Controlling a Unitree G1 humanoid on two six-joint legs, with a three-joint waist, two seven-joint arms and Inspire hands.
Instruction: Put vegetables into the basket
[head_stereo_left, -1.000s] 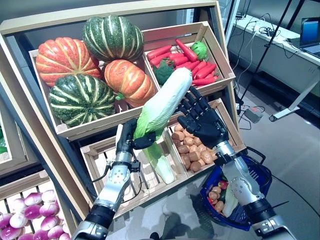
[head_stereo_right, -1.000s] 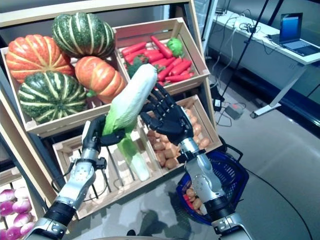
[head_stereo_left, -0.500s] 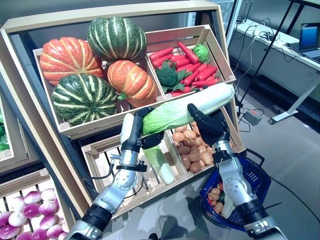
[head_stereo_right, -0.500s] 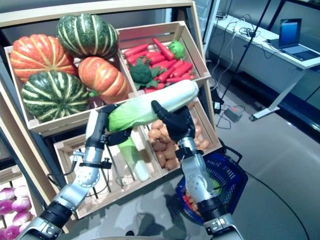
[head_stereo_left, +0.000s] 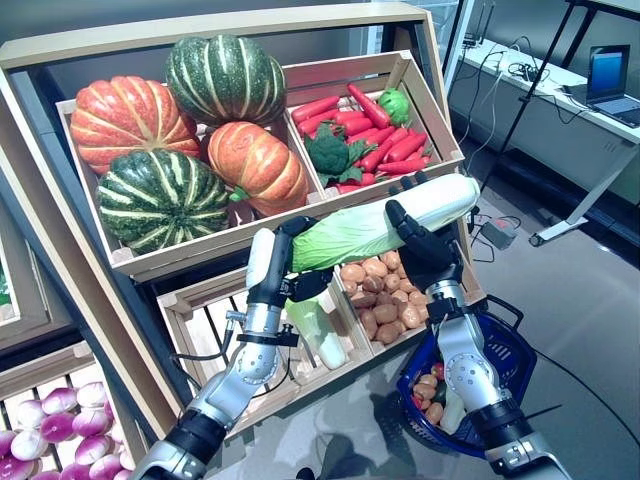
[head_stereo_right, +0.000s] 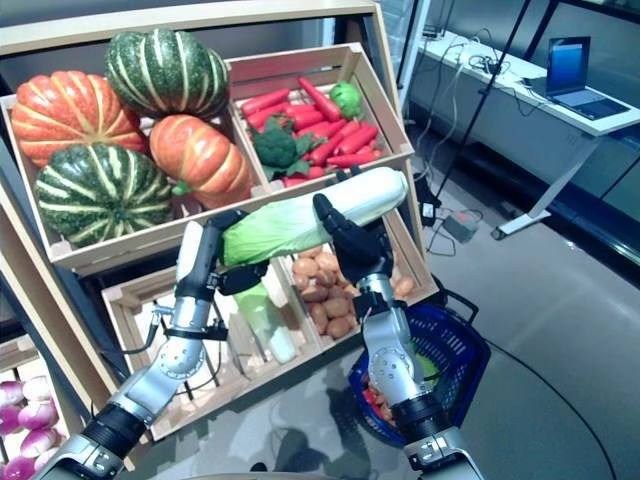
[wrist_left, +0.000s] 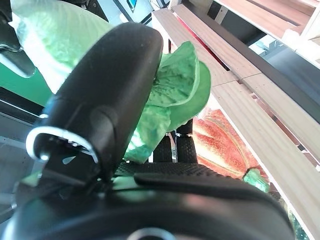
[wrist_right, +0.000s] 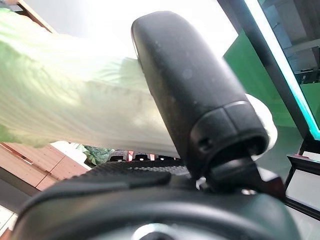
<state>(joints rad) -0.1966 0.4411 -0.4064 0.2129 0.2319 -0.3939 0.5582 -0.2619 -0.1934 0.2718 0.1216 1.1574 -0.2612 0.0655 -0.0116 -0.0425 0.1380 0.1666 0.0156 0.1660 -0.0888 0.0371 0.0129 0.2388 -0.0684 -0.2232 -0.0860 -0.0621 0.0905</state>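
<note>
Cabbage held level in front of the shelf crates, left hand curled round its leafy end, right hand still open under the white end. Basket below already has vegetables; cabbage not in yet.
</note>
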